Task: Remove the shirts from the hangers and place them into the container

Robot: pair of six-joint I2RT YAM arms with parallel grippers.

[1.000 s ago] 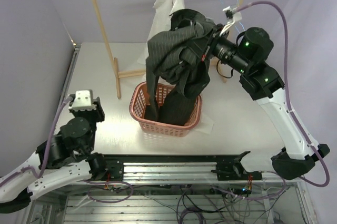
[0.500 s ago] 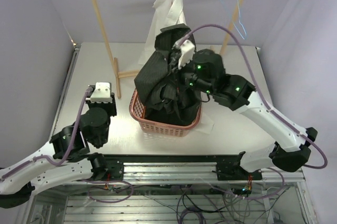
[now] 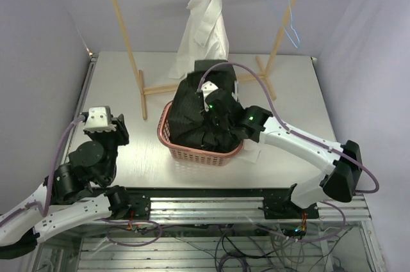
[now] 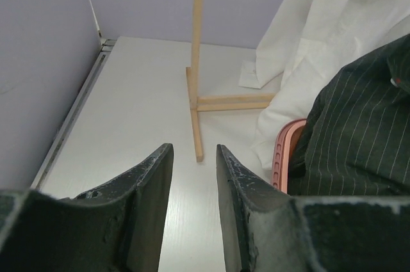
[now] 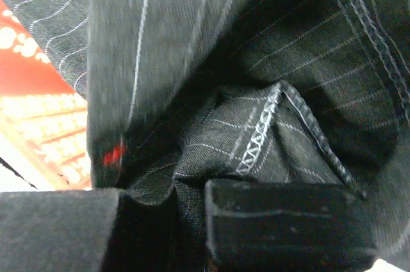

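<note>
Crumpled dark pinstriped shirt [image 3: 187, 118]

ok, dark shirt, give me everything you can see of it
The dark shirt is green-black woven cloth with thin pale pinstripes, crumpled into a tall heap in the basket, bulging above the rim and over its far edge. The right wrist view shows folded seams with white stitching and a small red mark. The right gripper is shut on a fold, its wrist sunk into the heap.
</note>
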